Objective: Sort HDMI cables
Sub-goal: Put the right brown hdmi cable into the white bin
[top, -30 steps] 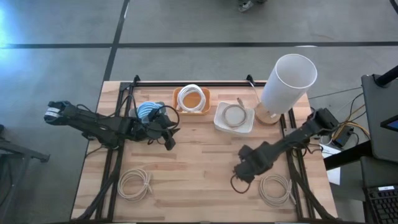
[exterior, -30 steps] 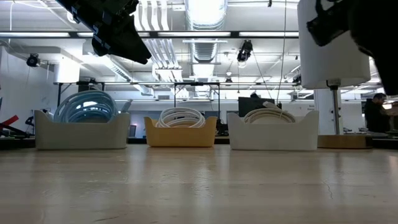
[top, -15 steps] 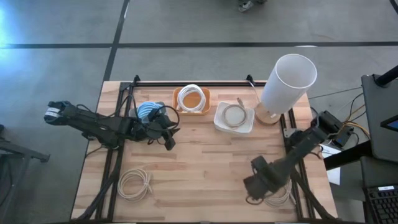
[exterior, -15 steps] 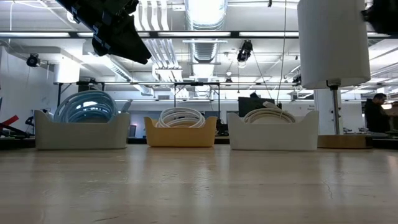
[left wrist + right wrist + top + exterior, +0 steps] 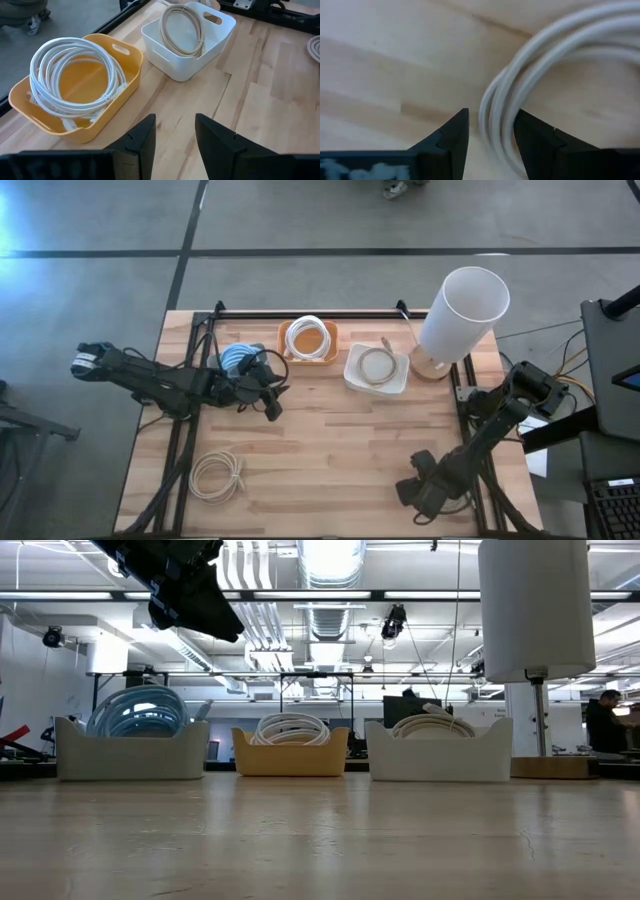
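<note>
My right gripper (image 5: 418, 492) is down at the table's near right, open, over a pale beige cable coil (image 5: 540, 45) that it mostly hides from above. In the right wrist view its fingers (image 5: 454, 136) stand on either side of a bundle of the coil's strands (image 5: 496, 111). My left gripper (image 5: 270, 406) hangs open above the table beside the bin of light blue coils (image 5: 236, 358), with nothing between its fingers (image 5: 144, 141). Another beige coil (image 5: 217, 476) lies flat at the near left. White coils (image 5: 75, 70) lie in the orange bin, and a beige coil (image 5: 182, 30) lies in the white bin. My right gripper straddles the coil's strands (image 5: 496, 111) from above, pointing down, with the coil flat on the table. Whether either finger touches the strands, I cannot tell.
Three bins stand in a row along the far edge: blue-coil bin (image 5: 130, 748), orange bin (image 5: 290, 754), white bin (image 5: 440, 750). A tall white cylinder on a stand (image 5: 462, 308) rises at the far right corner. Bare wood (image 5: 330, 450) fills the table's middle.
My right gripper has moved from the table's middle right toward the near edge and the right, and come down over the beige coil at the near right, which it now covers in the high view. It has left the low view.
</note>
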You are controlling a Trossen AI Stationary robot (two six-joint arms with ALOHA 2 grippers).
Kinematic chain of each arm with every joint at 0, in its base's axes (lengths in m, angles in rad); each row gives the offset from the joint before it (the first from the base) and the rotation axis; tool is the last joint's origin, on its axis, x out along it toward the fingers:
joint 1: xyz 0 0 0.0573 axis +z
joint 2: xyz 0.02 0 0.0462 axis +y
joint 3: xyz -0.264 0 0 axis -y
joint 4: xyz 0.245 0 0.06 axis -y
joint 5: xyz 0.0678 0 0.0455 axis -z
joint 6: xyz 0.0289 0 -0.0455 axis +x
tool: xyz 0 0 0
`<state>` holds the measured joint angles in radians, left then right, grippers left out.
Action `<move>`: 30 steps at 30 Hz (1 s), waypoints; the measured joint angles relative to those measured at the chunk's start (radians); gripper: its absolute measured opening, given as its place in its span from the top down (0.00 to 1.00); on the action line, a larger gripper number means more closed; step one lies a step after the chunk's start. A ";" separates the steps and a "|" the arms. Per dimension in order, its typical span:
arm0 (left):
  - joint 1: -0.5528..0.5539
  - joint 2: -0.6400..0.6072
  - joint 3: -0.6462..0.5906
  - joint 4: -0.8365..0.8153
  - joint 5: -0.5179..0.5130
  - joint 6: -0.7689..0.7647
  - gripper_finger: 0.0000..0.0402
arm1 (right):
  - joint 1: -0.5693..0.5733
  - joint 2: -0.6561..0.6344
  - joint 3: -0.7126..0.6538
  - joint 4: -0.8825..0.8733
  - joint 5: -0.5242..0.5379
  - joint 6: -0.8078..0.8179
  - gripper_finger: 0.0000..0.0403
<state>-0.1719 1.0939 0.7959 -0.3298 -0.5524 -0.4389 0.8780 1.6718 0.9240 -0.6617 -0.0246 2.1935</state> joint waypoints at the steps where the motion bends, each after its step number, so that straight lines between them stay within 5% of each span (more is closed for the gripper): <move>1: 0.000 0.000 0.000 0.000 0.000 -0.003 0.65 | 0.000 0.000 -0.015 0.012 0.001 -0.006 0.64; 16: 0.000 0.000 -0.006 0.003 0.001 -0.034 0.65 | -0.015 -0.004 -0.074 0.035 0.074 -0.202 0.68; 24: 0.000 0.000 -0.045 0.024 0.001 -0.079 0.65 | -0.087 0.000 -0.041 0.004 0.082 -0.424 0.83; 30: 0.000 0.000 -0.071 0.045 0.001 -0.102 0.65 | -0.165 0.003 0.056 -0.001 0.240 -0.676 0.92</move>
<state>-0.1719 1.0939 0.7249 -0.2850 -0.5517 -0.5409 0.7133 1.6745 0.9796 -0.6624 0.2154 1.5176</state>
